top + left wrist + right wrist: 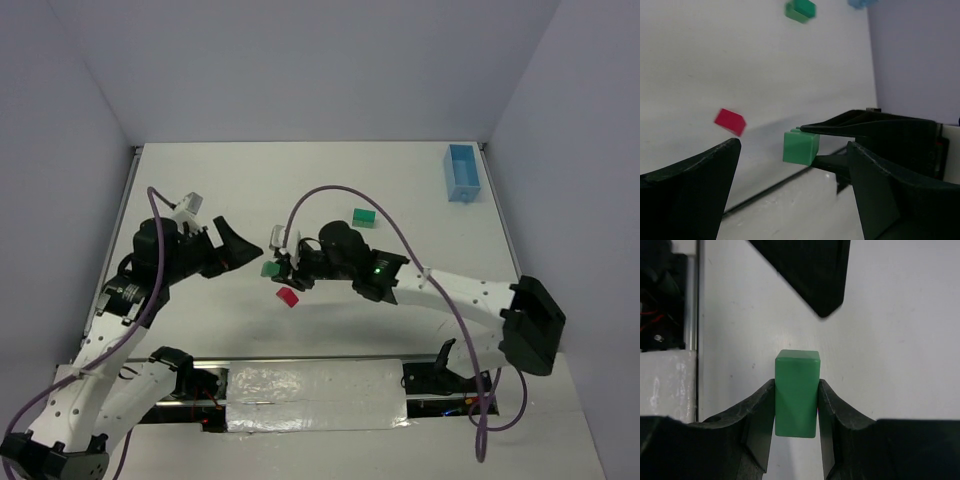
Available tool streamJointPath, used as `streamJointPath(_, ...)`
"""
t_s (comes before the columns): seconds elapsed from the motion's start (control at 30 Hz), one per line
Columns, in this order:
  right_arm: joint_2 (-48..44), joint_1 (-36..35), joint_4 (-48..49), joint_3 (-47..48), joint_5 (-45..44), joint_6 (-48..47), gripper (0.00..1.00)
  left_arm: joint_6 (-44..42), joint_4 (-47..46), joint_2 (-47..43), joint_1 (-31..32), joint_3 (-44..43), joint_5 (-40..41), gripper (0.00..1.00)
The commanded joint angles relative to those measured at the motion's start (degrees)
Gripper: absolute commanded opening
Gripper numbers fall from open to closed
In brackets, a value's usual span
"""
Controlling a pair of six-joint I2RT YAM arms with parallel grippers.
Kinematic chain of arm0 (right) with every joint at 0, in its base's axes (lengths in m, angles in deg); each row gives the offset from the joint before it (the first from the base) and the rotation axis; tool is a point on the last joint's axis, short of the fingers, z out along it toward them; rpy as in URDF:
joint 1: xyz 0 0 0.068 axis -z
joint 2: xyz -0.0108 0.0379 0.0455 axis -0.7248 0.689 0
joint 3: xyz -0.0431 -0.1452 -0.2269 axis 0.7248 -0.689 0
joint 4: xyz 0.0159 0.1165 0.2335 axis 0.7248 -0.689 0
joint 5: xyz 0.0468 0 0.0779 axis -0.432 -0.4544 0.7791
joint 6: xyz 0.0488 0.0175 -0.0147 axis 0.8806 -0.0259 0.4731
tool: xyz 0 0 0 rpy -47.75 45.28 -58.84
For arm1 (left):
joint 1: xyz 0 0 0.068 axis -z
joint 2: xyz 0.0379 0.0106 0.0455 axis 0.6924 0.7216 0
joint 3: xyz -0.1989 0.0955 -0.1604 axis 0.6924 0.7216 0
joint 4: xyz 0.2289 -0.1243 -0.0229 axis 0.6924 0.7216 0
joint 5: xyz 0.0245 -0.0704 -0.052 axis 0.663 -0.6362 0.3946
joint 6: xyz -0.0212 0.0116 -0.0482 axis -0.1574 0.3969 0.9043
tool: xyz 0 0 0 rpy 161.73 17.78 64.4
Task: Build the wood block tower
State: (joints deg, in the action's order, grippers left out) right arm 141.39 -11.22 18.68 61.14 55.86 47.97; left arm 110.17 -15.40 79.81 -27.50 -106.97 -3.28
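Between my right gripper's (796, 402) fingers, one green block (797, 371) is clamped on its two long sides, its top end sticking out past the fingertips. Its underside does not touch the table (400, 180). In the overhead view this gripper (278, 266) sits near the middle of the table with the block (268, 269) at its tip.

My left gripper (236, 246) is just to the left of that block and points at it. Its jaws are spread wide and grip nothing. Through its own camera, this gripper (792, 149) frames the held block (800, 147) and the dark right fingers (860, 127) pinching it from above and below.

The red wedge (288, 297) lies on the table just beside the right gripper's tip, on the near side, apart from the held block; the left camera also shows it (730, 122). The second green block (364, 218) lies alone farther back, beyond the right gripper. The blue tray (462, 172) is well apart, toward the far right corner.
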Motion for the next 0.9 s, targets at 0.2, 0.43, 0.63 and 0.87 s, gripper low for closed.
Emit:
streamJointPath(0.2,-9.7,0.72,5.39,-3.43,9.76,-6.58,0.03,14.81,-18.85,1.46,0.12,8.2,-26.75,0.91)
streamJointPath(0.43,-10.15,0.72,3.2,-2.29,9.23,-7.46,0.05,17.62,-23.76,3.57,0.47,10.49,-29.39,0.54)
streamJointPath(0.63,-9.62,0.72,0.65,-0.79,10.02,-8.77,0.05,16.3,-23.15,5.33,1.09,9.7,-29.57,0.49)
streamJointPath(0.87,-10.06,0.72,-0.15,-0.7,11.42,-9.22,0.11,14.55,-22.89,6.04,1.44,9.43,-28.08,0.01)
